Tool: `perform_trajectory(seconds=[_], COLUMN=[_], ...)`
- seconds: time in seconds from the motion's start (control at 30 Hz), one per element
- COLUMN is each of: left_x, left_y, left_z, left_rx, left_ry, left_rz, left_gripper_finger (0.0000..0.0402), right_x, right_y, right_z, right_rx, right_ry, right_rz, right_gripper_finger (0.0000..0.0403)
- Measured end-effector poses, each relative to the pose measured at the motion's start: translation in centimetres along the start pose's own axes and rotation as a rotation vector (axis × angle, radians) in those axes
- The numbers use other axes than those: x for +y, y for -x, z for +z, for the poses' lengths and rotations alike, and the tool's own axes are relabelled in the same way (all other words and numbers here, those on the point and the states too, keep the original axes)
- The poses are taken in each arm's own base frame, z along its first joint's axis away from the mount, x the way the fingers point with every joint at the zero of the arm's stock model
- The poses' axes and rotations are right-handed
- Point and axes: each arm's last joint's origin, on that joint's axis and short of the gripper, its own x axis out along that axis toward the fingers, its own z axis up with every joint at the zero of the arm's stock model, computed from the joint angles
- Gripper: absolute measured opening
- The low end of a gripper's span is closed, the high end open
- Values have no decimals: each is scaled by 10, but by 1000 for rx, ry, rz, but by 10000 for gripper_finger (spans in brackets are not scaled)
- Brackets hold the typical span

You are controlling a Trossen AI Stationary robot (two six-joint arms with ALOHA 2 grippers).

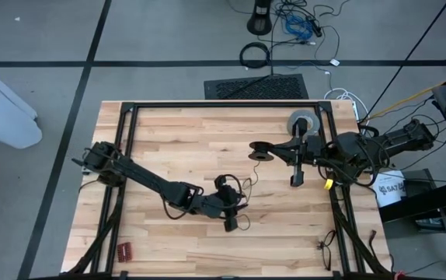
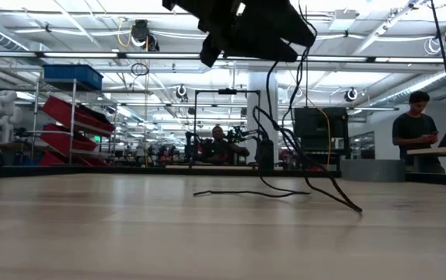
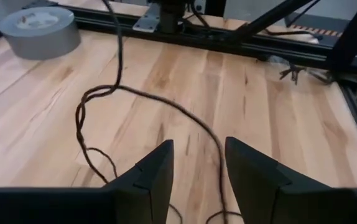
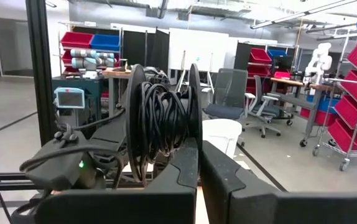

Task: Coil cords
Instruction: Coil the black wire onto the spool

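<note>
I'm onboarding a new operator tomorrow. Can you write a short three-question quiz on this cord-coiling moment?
1. True or false: the left claw is clamped shut with no gap between its fingers.
2. What does the right claw grip?
A. the grey tape roll
B. a spool wound with black cord
C. nothing
3. Fill in: loose cord trails across the wooden ____ below the left claw.

Key: 1 false, its fingers stand apart with the cord running between them. 2 B, the claw is shut on the spool's flange, held above the table. 3 table.
</note>
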Motion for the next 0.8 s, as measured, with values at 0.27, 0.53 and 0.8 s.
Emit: perform_trajectory(seconds=[0.27, 0.53, 0.8], left_x=[0, 14, 36], left_y=[2, 14, 60], left_z=[-1, -14, -25], left_rx=[-6, 175, 457], left_ry=[-68, -196, -219], left_rz=[61, 221, 428], left_gripper_finger=[49, 10, 4], right_x=[0, 0, 3], right_y=[0, 2, 14], right_z=[0, 4, 12], right_rx=[0, -31, -70], right_ry=[13, -1, 0], right_rz=[0, 17, 69], right_gripper_finger=[0, 0, 0])
